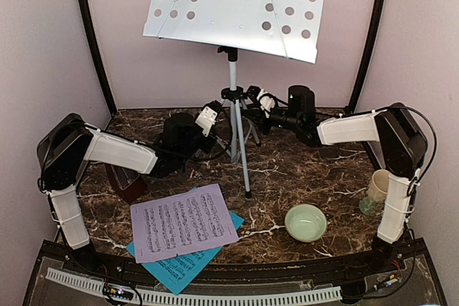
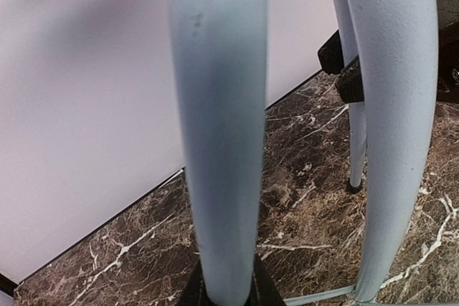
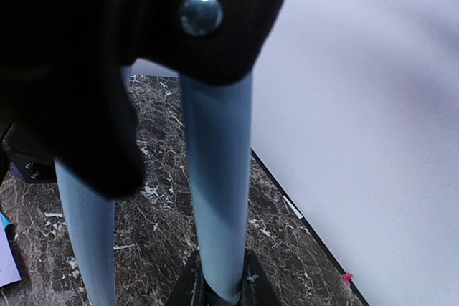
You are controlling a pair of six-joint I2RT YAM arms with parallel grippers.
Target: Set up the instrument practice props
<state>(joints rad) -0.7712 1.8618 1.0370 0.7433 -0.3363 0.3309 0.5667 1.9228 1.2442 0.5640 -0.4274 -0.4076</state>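
Both my arms work the music stand [image 1: 237, 5], upright by the table's [image 1: 308, 170] far edge. The left gripper [image 2: 222, 290] is clenched on one of its tripod legs [image 1: 244, 166] and the right gripper [image 3: 219, 290] pinches another, apparently to brace it from both sides. The lavender sheet [image 1: 185, 221] and cyan sheet [image 1: 179, 269] lie at the near edge. The metronome [image 1: 126, 181] is near the left edge.

A robot test cell in a lab, not a lived-in room. 2 robot arms [image 1: 115, 150] are bolted at the near edge of a marble-patterned table [image 1: 301, 170]. Plain pale walls [image 1: 43, 48] and black corner posts [image 1: 92, 41] box it in. A slotted cable duct [image 1: 215, 295] runs along the near rim, and a music stand [image 1: 237, 1] stands at the far side.
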